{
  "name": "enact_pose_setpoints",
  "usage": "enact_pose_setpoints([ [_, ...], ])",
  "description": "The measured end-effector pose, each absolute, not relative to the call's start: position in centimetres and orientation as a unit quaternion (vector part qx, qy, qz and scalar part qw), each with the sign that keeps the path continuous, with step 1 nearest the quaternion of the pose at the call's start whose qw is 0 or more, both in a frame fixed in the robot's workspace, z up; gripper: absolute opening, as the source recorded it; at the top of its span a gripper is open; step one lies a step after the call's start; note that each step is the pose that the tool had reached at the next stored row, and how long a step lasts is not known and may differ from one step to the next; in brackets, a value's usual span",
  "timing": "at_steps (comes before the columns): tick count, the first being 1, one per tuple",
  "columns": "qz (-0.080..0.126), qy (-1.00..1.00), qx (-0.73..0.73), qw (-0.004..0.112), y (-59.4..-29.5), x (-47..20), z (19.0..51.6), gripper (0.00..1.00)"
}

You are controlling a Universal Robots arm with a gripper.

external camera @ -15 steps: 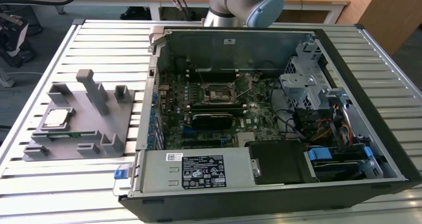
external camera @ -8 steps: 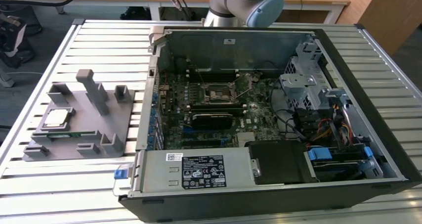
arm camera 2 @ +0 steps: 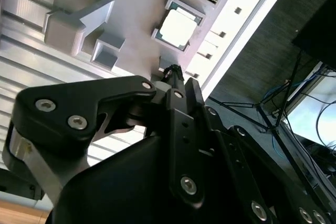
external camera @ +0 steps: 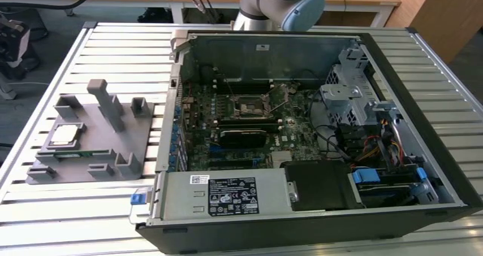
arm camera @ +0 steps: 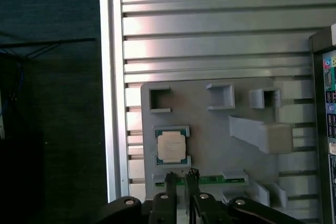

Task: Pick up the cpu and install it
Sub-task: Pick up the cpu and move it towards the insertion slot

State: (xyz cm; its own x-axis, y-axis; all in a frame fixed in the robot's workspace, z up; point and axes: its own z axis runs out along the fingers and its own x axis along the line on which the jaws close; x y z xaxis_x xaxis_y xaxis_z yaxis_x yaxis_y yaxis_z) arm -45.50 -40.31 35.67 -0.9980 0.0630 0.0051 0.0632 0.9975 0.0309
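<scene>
The fingers (arm camera: 170, 182) stand only narrowly parted, a thin gap between the two black tips, and they hold nothing. In both wrist views they hang over the grey holder tray (arm camera: 210, 129) that lies on the slatted metal surface (arm camera: 210, 40).

The cpu (arm camera: 171, 147) lies just ahead of the fingertips and apart from them, flat in a small framed seat of the tray with its pale metal top facing up. The second wrist view shows the same chip (arm camera 2: 176, 27) a little beyond the dark tip of the fingers (arm camera 2: 176, 85), with nothing touching it. Between the fingers and the cpu, a long green memory stick (arm camera: 210, 180) lies in a slot of the tray just beside the chip's seat. The fingertips cross in front of it in the first wrist view.

In the exterior view the cpu (external camera: 64, 134) sits on the tray (external camera: 90, 146) at the exterior view's left. The open computer case (external camera: 422, 98) lies to the exterior view's right of the tray, well apart from the chip. Inside it, the motherboard (external camera: 294, 137) faces up and its square socket (external camera: 249, 105) shows near the middle. The arm (external camera: 275, 4) rises behind the case.
</scene>
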Motion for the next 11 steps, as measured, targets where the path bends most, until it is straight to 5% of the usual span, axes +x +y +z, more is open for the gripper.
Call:
enact_pose_setpoints([
  [11,-0.046,-0.998,-0.032,0.002,-40.45,-45.55,35.15,0.58],
])
